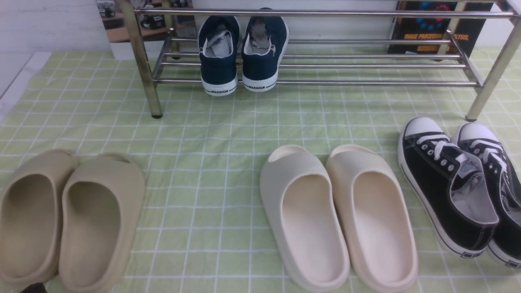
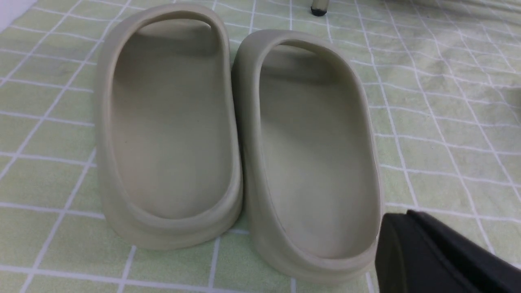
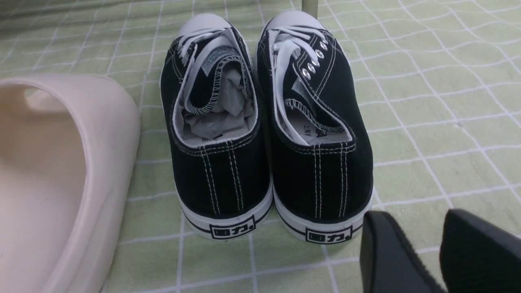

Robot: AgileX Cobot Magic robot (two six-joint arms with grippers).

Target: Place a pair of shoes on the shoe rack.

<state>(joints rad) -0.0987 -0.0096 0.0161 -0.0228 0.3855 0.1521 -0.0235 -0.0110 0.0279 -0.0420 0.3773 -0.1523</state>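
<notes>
Both navy slip-ons (image 1: 240, 53) are sitting side by side on the shoe rack (image 1: 309, 65)'s lower bars, heels hanging over the front bar, well ahead of either claw. The left claw (image 2: 443, 256) is resting closed and empty just behind the tan slides (image 2: 236, 134). The right claw (image 3: 437, 252) is standing slightly parted, holding nothing, just behind the black sneakers (image 3: 264, 126). The placement is looking finished; nothing appears left.

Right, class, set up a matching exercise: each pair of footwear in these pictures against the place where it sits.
Things:
1. navy slip-ons
2. black sneakers
3. beige slides
4. cream slides

Places:
A. cloth, far left
B. on the shoe rack
C. cloth, far right
D. cloth, middle

Pairs: 1-B, 2-C, 3-A, 4-D
</notes>
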